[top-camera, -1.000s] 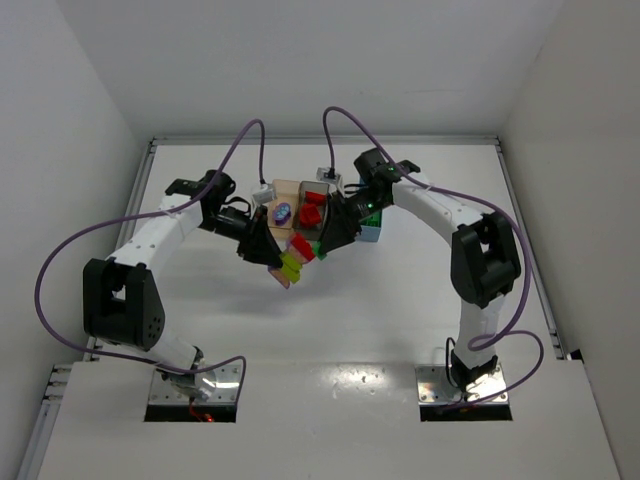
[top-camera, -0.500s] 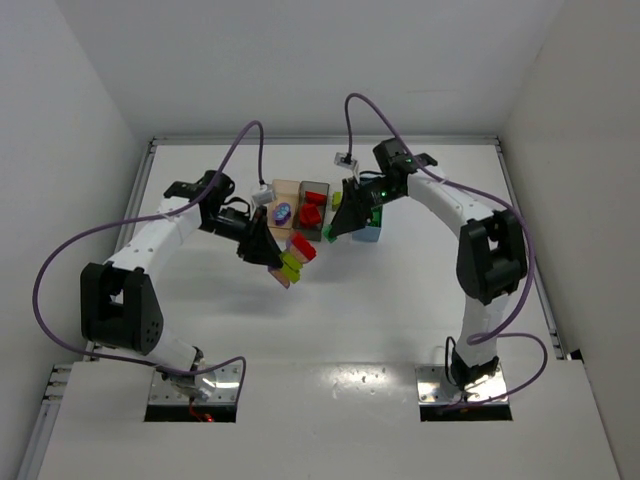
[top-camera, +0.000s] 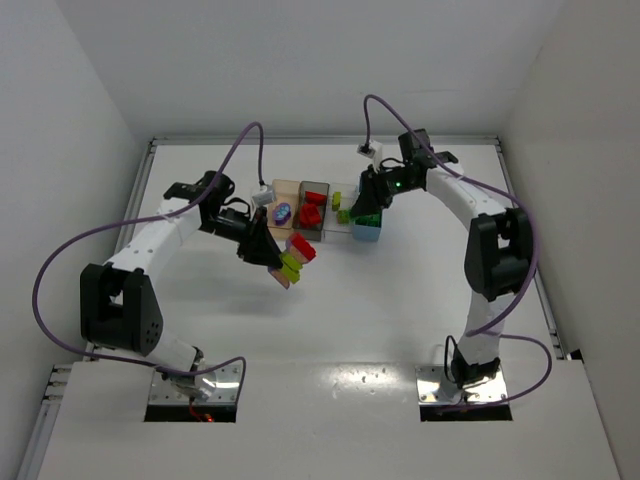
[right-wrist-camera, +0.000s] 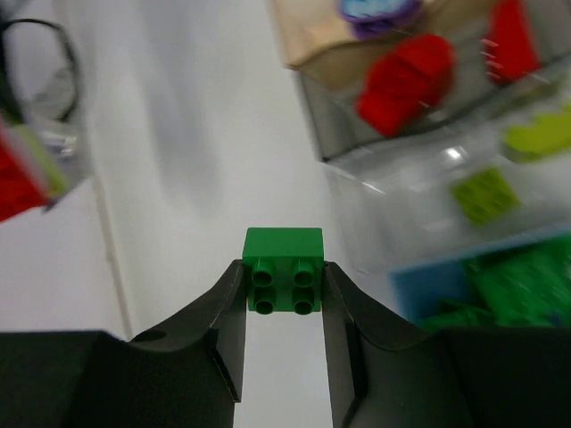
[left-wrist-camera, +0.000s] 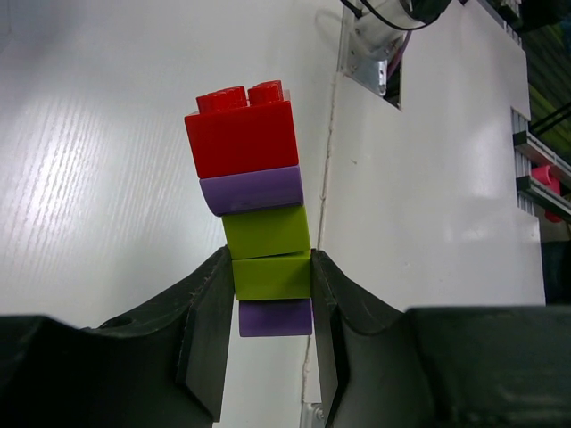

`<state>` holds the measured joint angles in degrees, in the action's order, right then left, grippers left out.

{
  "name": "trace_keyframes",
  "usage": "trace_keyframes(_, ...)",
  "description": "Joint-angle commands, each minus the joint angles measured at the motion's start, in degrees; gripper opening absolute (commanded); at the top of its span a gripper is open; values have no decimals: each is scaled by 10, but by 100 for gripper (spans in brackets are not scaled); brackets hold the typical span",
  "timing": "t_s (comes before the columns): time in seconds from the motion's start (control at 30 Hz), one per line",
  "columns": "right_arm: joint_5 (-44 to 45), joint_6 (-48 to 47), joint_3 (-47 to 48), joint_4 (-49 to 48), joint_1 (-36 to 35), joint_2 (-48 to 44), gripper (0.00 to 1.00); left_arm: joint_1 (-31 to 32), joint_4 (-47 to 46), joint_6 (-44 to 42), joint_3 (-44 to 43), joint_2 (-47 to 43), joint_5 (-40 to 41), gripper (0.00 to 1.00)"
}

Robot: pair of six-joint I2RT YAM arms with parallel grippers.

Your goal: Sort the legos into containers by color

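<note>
At nine o'clock of the table's middle, the left gripper (left-wrist-camera: 270,267) is clamped on a lime brick low in the five-brick stack (left-wrist-camera: 257,214). The left wrist view shows its order: red, purple, lime, lime, purple. A jolt could snap the overhanging upper bricks off. At twelve o'clock sits the row of containers (top-camera: 313,186). At one o'clock the right gripper (right-wrist-camera: 284,267) pinches the green brick (right-wrist-camera: 284,254). Its view puts the light blue bin (right-wrist-camera: 419,283) at four o'clock, so letting go early may drop the brick on the table or among the lime pieces.
</note>
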<state>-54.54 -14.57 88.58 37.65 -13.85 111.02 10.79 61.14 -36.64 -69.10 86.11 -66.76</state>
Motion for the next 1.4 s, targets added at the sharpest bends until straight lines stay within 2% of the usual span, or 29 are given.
trace_keyframes(0.0, 161, 51, -23, -113, 14, -22, 0, 4, -25, 10, 5, -30, -13, 11)
trace_keyframes(0.1, 217, 56, -30, -133, 19, -22, 0, 4, -31, 15, 5, -30, -13, 11)
trace_keyframes(0.33, 270, 37, -19, -131, 14, 17, 1, 4, -47, 32, 11, -36, -2, 11)
trace_keyframes(0.43, 284, 31, -13, -124, 8, 32, 10, 4, -54, 38, 16, -41, -2, 11)
trace_keyframes(0.57, 291, 26, -13, -124, 8, 44, 32, 4, -59, 43, 16, -46, 3, 11)
trace_keyframes(0.63, 291, 26, -13, -124, 8, 44, 38, 4, -65, 48, 21, -46, 3, 11)
trace_keyframes(0.67, 291, 26, -13, -124, 8, 44, 49, 4, -65, 48, 21, -46, 3, 11)
trace_keyframes(0.77, 280, 26, -13, -124, 8, 44, 65, 4, -65, 48, 21, -46, 8, 11)
trace_keyframes(0.9, 262, 31, -20, -135, 8, 10, 74, 4, -70, 53, 27, -52, 8, 11)
trace_keyframes(0.97, 257, 31, -20, -130, 8, -10, 74, 4, -70, 54, 32, -52, 8, 11)
trace_keyframes(1.07, 205, 31, -20, -124, 14, -47, 74, 4, -70, 54, 37, -57, 3, 11)
trace_keyframes(1.17, 66, 24, -25, -108, 19, -74, 74, 4, -70, 54, 37, -62, -7, 11)
trace_keyframes(1.2, -20, 17, -15, -95, 19, -74, 75, 4, -70, 54, 37, -62, -7, 11)
trace_keyframes(1.3, -142, 3, 24, -21, 1, -60, 75, 4, -70, 54, 42, -62, -14, 11)
trace_keyframes(1.37, -182, 11, 38, 3, -14, -30, 79, 4, -70, 54, 42, -62, -19, 11)
